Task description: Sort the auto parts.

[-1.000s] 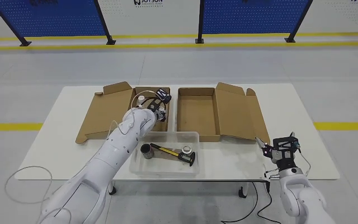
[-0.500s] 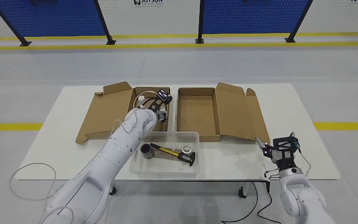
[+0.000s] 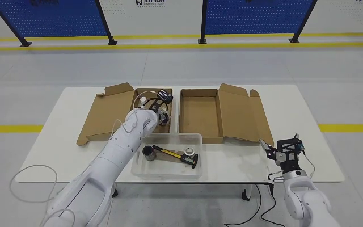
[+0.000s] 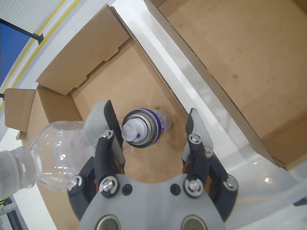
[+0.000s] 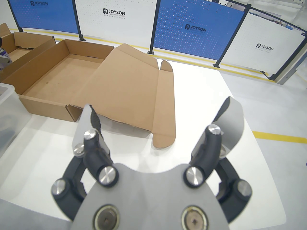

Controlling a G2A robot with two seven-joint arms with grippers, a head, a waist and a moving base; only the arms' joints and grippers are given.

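Left gripper (image 4: pixel 150 111): over left cardboard box (image 4: pixel 134 80), at 10 o'clock on the surface (image 3: pixel 68 142). Fingers spread wide either side of spray can (image 4: pixel 144 130), not closed on it.
Spray can: standing on box floor, clear bottle (image 4: pixel 60 144) standing beside it.
Right gripper (image 5: pixel 158 106): 4 o'clock, fingers wide apart, empty.
Clear bin (image 3: pixel 167 172): 6 o'clock, small parts inside.

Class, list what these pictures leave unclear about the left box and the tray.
- Top view: the left arm hides much of the left box's floor.
- Left wrist view: a finger covers where clear bottle nears spray can; contact unclear.
- Top view: tray's small metal part too small to name.
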